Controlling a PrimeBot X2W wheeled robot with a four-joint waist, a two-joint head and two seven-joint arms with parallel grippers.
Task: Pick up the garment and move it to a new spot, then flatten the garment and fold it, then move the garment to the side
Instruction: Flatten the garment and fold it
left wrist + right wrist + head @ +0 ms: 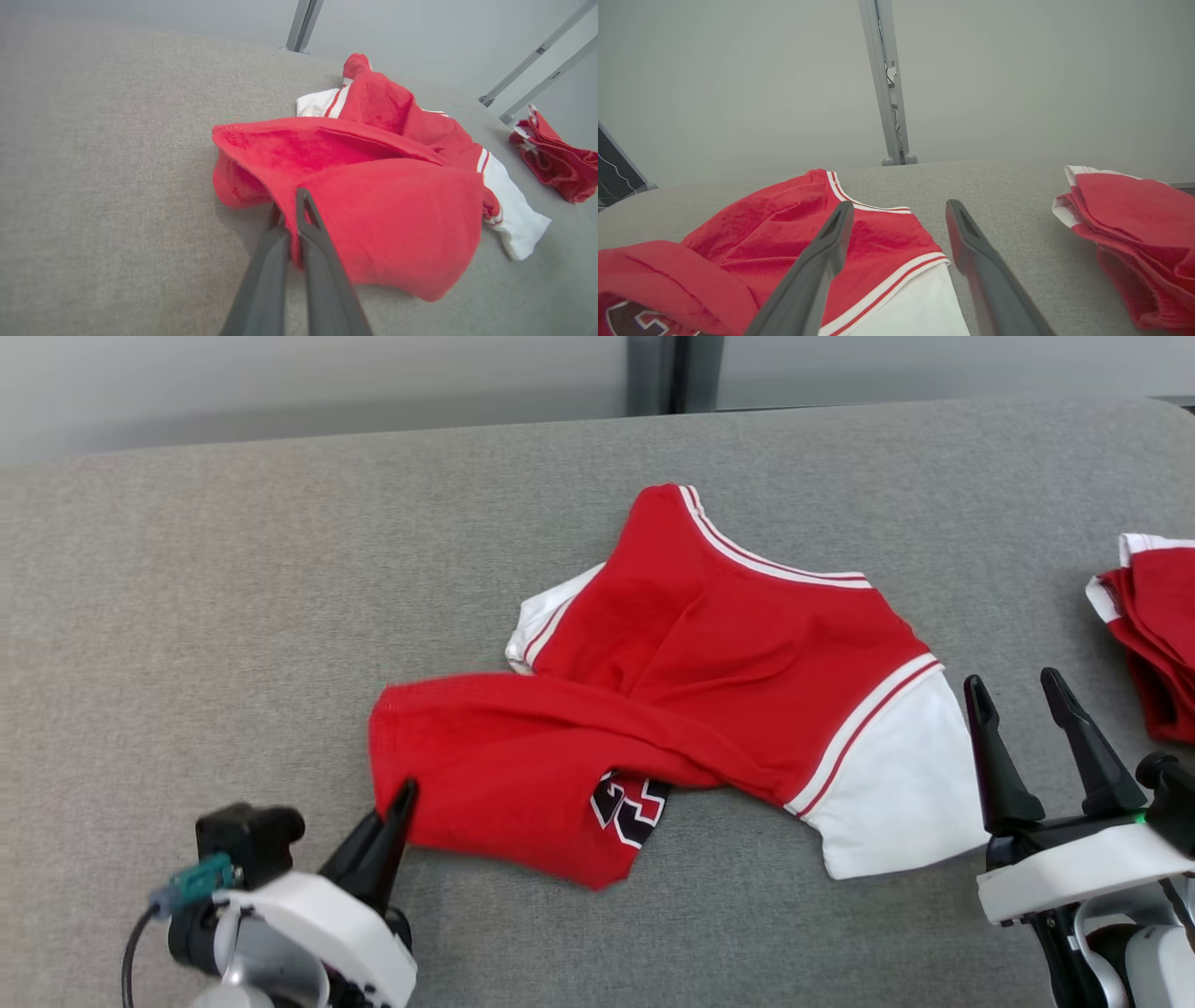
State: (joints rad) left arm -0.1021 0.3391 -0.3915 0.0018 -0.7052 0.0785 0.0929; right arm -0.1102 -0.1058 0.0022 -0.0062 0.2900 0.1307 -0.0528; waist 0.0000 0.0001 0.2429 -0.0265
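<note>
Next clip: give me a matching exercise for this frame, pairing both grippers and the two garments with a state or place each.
Things:
1. left gripper
2. right gripper
3. shirt
4. second garment

States or places:
A. fingers apart, holding nothing
B. lying at the right edge of the table
C. fingers pinched on red fabric
D. crumpled and twisted in the middle of the table

Pairs: 1-C, 2-A, 3-D, 4-B
</note>
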